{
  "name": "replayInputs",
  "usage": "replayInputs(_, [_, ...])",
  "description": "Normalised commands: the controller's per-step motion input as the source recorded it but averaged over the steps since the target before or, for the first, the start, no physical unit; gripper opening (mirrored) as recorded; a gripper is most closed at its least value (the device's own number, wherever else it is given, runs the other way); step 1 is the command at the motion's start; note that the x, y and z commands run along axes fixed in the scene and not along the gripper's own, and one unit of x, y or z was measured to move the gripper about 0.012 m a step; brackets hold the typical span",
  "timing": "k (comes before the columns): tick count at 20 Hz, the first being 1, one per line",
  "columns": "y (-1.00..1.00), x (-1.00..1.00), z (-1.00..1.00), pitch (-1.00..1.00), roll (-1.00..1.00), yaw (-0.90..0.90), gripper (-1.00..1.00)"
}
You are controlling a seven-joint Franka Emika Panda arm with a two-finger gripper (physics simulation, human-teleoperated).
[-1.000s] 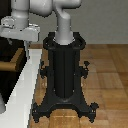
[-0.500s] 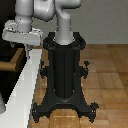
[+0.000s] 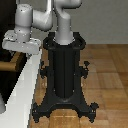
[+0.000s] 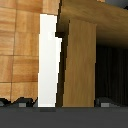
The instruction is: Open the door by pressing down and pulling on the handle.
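Beside the door (image 3: 5,70), the handle (image 3: 11,65)

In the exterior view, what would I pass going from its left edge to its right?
Dark door → tan handle → white frame → black robot pedestal → bare wooden floor. The pale arm's wrist overlaps several, so I leave it out.

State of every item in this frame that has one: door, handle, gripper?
door: dark panel in the white frame; open or shut cannot be told.
handle: tan bar down the middle of the wrist view, close to the camera.
gripper: over the frame's edge; jaws open.
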Motion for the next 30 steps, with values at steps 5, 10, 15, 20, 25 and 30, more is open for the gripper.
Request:
replayInputs(5, [-0.40, 0.00, -0.40, 0.00, 0.00, 0.00, 1.00])
replayInputs(10, [-0.20, 0.00, -0.20, 0.00, 0.00, 0.00, 1.00])
replayInputs(15, [0.00, 0.00, 0.00, 0.00, 0.00, 0.00, 1.00])
replayInputs(20, [0.00, 0.60, 0.00, 0.00, 0.00, 0.00, 1.00])
replayInputs(25, [0.00, 0.40, 0.00, 0.00, 0.00, 0.00, 1.00])
replayInputs(30, [0.00, 0.20, 0.00, 0.00, 0.00, 0.00, 1.00])
